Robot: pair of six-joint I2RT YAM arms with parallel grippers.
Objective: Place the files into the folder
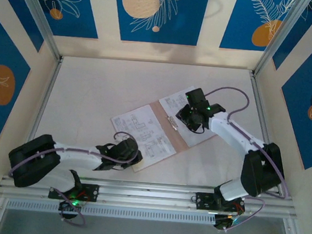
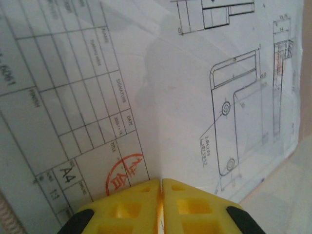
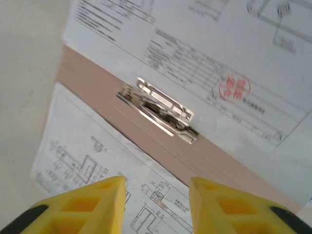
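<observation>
Right gripper (image 3: pixel 155 187) stood with jaws parted near the metal clip (image 3: pixel 158 111) of the folder (image 3: pixel 92 92); left gripper (image 2: pixel 161 183) was nearly closed at the folder's near edge, printed files (image 2: pixel 195 73) lying across both open halves.

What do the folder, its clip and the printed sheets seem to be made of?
The folder: apparently thin card, matte pinkish-tan; the surface is dull and flat, with a scored fold line. The clip: probably metal, polished silver; it shows bright reflections. The printed sheets: likely thin white paper, matte; black line drawings and a red stamp are printed on them.
</observation>
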